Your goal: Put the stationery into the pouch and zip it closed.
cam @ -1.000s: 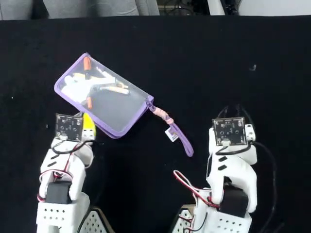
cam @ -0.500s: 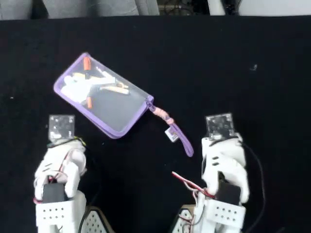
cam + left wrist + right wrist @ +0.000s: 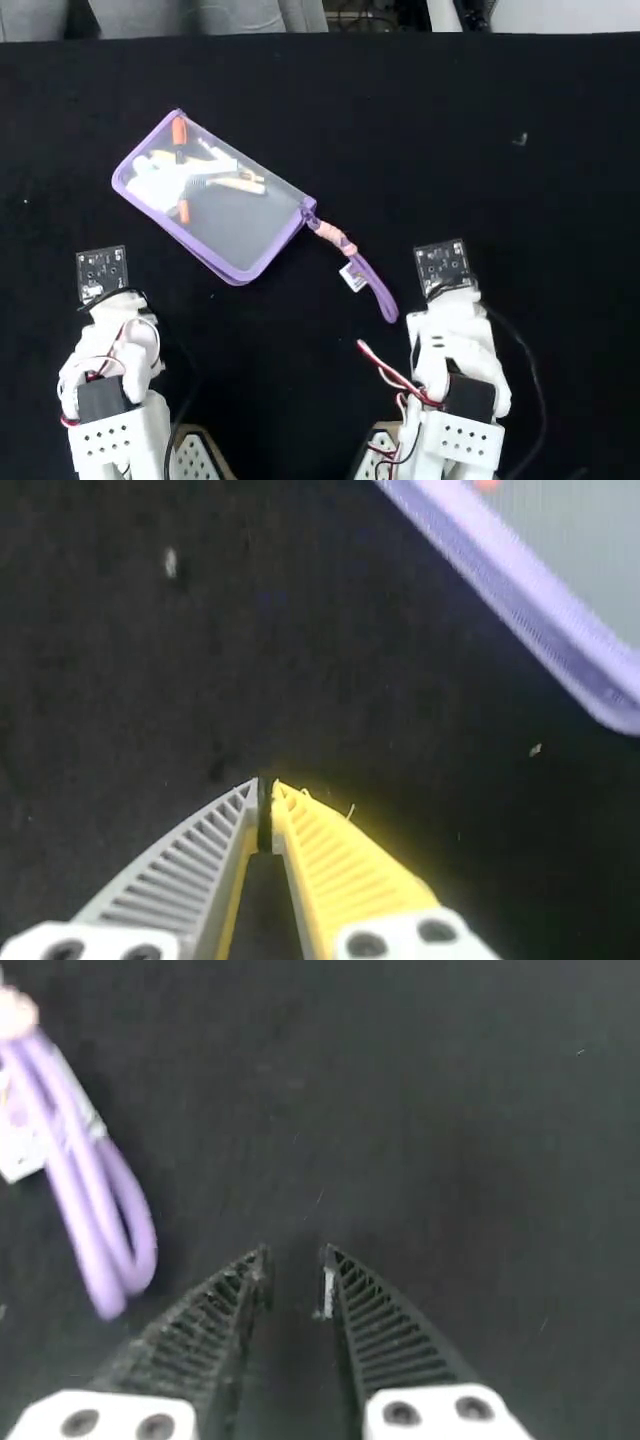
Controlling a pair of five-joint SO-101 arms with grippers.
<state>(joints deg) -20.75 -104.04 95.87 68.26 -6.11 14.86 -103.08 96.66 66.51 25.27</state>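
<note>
- Pouch (image 3: pixel 213 197) flat on table (image 3: pixel 500 150), ahead of left arm; stationery (image 3: pixel 195 178) inside.
- Slider (image 3: pixel 310 210) at strap end; looks zipped, full seating not confirmable.
- Left gripper (image 3: pixel 265 815) pinched shut, empty, near pouch edge.
- Right gripper (image 3: pixel 295 1280) barely parted, empty, beside strap (image 3: pixel 372 285).
- Risk: any right-arm sweep snagging strap, dragging pouch, tugging slider open.
- Risk: unseen zip gap letting pens out.

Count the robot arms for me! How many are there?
2. The left arm sits at the near edge of the table, close to the pouch. The right arm sits beside it, close to the pouch's purple strap. None seems hidden.
</note>
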